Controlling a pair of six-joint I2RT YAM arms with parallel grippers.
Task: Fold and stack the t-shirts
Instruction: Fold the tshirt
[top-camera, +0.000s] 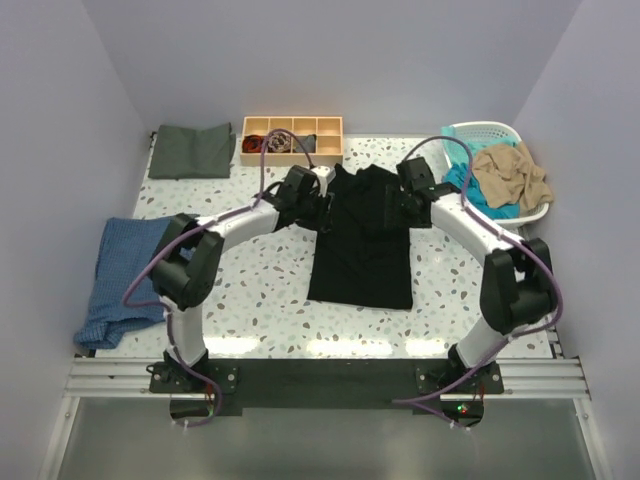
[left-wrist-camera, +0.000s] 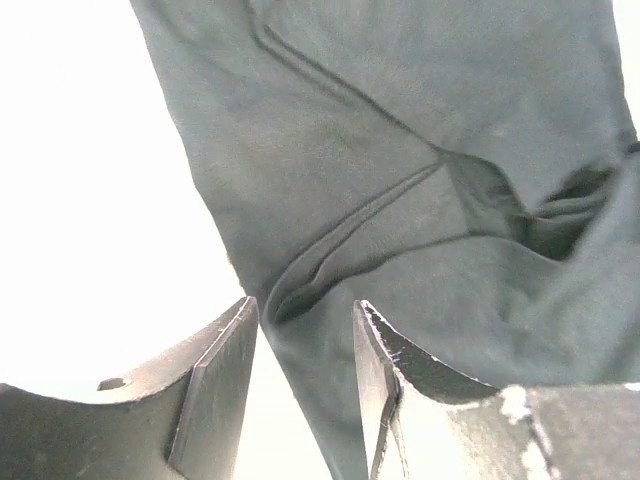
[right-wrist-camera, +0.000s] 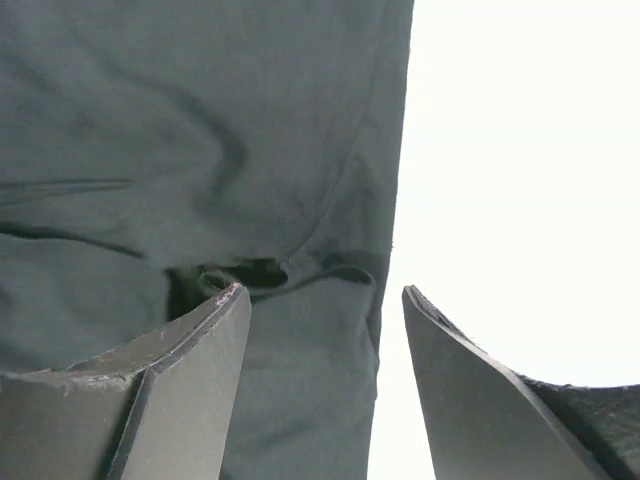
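A black t-shirt (top-camera: 362, 250) lies flat mid-table, its lower part smooth and its top end bunched. My left gripper (top-camera: 318, 207) stands at the top left edge of it, partly open. In the left wrist view the shirt's edge (left-wrist-camera: 330, 400) runs between the fingers (left-wrist-camera: 215, 385), unpinched. My right gripper (top-camera: 404, 207) is at the top right edge, open, straddling the shirt's side edge (right-wrist-camera: 320, 400) over the table. A dark grey-green t-shirt (top-camera: 192, 150) lies folded at the back left. Tan (top-camera: 510, 172) and teal (top-camera: 468, 186) t-shirts sit in a basket.
The white basket (top-camera: 492, 130) stands at the back right corner. A wooden divided tray (top-camera: 292, 128) with small dark cloth pieces sits at the back centre. A blue cloth (top-camera: 122, 275) hangs over the left table edge. Walls close in on three sides.
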